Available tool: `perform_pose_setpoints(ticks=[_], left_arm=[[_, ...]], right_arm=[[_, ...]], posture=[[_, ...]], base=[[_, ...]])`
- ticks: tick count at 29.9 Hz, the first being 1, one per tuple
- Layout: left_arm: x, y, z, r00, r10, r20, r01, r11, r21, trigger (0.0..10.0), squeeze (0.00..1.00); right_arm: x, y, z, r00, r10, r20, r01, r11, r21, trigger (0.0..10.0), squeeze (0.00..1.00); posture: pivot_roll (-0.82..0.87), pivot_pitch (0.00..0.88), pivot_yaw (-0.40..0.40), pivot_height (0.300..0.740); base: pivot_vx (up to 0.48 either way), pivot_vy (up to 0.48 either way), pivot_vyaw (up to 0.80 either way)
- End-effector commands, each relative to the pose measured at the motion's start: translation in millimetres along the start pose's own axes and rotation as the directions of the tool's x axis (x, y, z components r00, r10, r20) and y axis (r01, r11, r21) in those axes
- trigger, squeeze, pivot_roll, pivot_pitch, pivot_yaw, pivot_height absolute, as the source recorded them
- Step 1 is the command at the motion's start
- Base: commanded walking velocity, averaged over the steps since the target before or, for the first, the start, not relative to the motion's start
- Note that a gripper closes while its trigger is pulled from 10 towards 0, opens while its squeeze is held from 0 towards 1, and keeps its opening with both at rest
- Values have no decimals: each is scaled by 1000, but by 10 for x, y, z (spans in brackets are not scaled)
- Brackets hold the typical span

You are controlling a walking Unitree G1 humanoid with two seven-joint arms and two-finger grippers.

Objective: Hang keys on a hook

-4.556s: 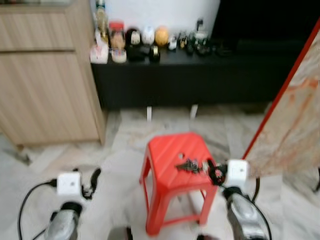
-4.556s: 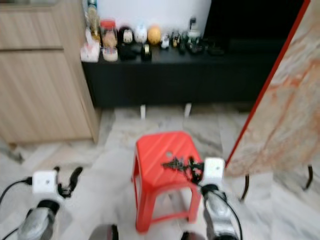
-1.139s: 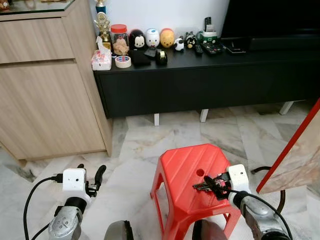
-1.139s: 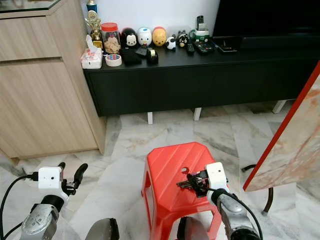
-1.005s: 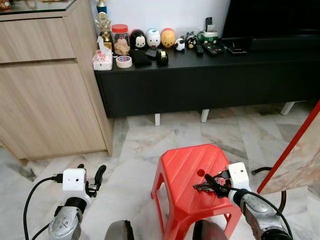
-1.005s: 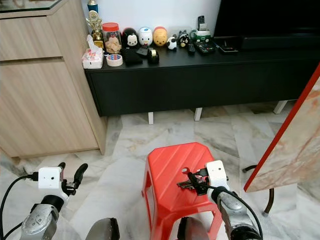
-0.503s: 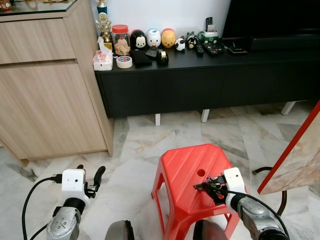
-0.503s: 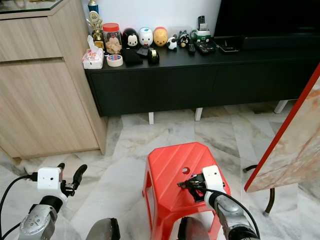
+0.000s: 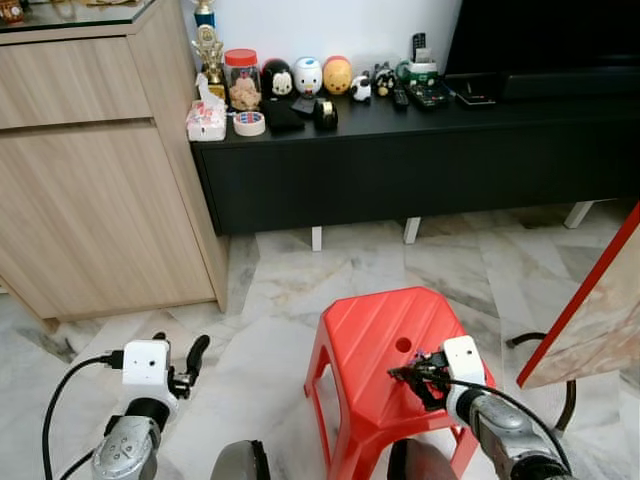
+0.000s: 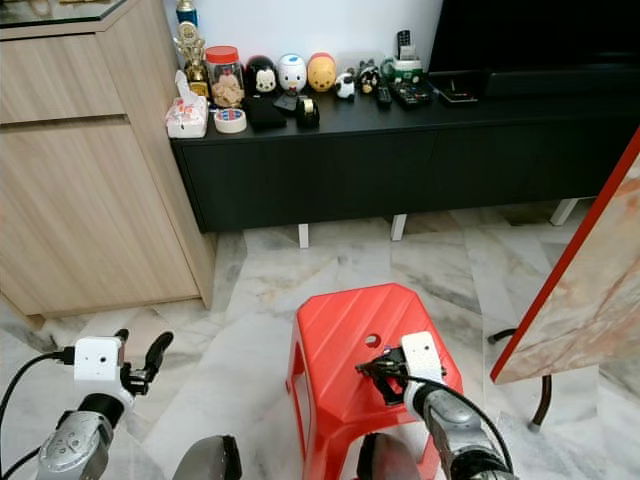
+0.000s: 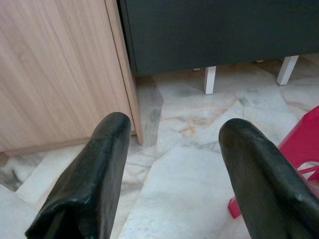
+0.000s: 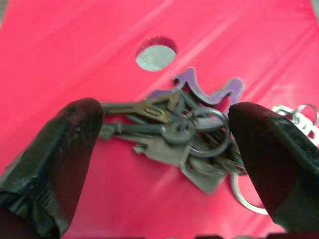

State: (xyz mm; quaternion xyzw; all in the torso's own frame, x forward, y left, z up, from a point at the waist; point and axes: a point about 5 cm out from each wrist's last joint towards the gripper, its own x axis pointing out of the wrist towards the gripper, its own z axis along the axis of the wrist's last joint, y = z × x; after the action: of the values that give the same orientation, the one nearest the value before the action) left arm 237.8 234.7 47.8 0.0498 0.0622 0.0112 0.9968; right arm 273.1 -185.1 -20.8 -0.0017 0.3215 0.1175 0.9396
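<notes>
Right pincer (image 12: pixel 164 139) spread wide, fingers straddling the keys (image 12: pixel 187 134), not pinching them yet. Keys lie flat on the red stool (image 9: pixel 365 345) seat, next to its round hole (image 12: pixel 156 54), with a purple tag (image 12: pixel 214 92) and loose rings. Left pincer (image 11: pixel 172 169) also spread, holding nothing, low over marble floor (image 11: pixel 184 184) near the wood cabinet (image 9: pixel 90 170).

The right gripper (image 12: pixel 164 134) has come down over the keys (image 12: pixel 182 132) on the red stool (image 9: pixel 370 345), fingers now spread either side of the bunch, apparently not yet touching it.
</notes>
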Motion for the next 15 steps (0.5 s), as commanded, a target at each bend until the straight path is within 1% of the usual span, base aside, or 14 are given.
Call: perform_pose_setpoints(ticks=[1, 6, 7, 8, 9, 10, 15], left_arm=[[-10, 9, -1, 1000, -6, -13, 6, 1000, 19, 10000, 0], [-15, 9, -3, 1000, -5, -14, 5, 1000, 21, 10000, 0], [-17, 9, -3, 1000, -4, -14, 5, 1000, 20, 10000, 0], [-19, 9, -3, 1000, -4, -14, 4, 1000, 21, 10000, 0], [-20, 9, -3, 1000, -4, -14, 4, 1000, 21, 10000, 0], [-22, 9, -4, 1000, -3, -14, 4, 1000, 21, 10000, 0], [-25, 6, -7, 1000, -5, -16, 5, 1000, 21, 10000, 0]], right_arm=[[17, 2, 41, 1000, -6, 1, 6, 1000, 28, 10000, 0], [34, 35, 39, 1000, -8, -14, 9, 999, 33, 10000, 0], [35, 37, 33, 1000, -11, -18, 12, 999, 34, 9765, 0], [35, 38, 24, 1000, -16, -23, 17, 999, 39, 4667, 0], [36, 39, 20, 1000, -19, -25, 20, 999, 44, 4667, 0], [39, 48, 21, 1000, -14, -24, 15, 999, 47, 0, 0], [44, 64, 14, 999, -9, -31, 11, 999, 47, 0, 0]], posture=[[111, 0, -8, 591], [117, 0, -8, 591], [118, 0, -9, 591], [119, 0, -9, 591], [119, 0, -9, 591], [118, 0, -9, 591], [117, 0, -8, 591]], base=[[0, 0, 0], [0, 0, 0], [0, 0, 0], [0, 0, 0], [0, 0, 0], [0, 0, 0], [0, 0, 0]])
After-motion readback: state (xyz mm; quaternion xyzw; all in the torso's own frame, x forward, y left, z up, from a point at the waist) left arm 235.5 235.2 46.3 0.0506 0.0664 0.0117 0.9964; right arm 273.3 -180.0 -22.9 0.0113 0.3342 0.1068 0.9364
